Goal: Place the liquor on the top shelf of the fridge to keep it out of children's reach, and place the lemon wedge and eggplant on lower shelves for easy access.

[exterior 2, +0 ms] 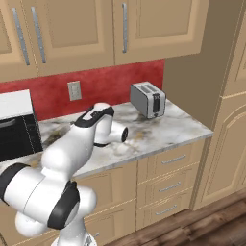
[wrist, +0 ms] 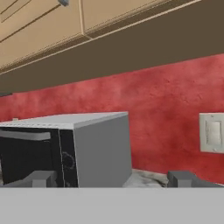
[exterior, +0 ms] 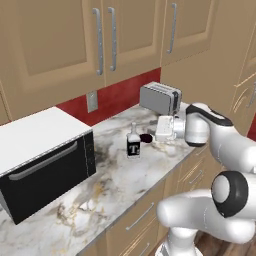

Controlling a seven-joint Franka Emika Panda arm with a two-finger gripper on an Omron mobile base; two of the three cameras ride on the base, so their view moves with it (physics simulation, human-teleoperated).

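The liquor (exterior: 133,143), a small bottle with a black label and a white letter, stands upright on the marble counter (exterior: 100,195). Just right of it lies the dark eggplant (exterior: 146,137), partly behind the hand. My gripper (exterior: 156,133) hovers low over the counter to the right of both, pointing left toward them, apart from the bottle. In the hand view the gripper (wrist: 112,179) is open, its fingertips (wrist: 41,178) wide apart with nothing between them. The fridge, its top shelf and the lemon wedge are out of view.
A black-fronted microwave (exterior: 45,160) sits at the left of the counter, and a silver toaster (exterior: 160,98) at the back right. A wall outlet (exterior: 92,101) is set in the red backsplash. Tan cabinets (exterior: 100,40) hang above; drawers (exterior 2: 168,185) run below the counter edge.
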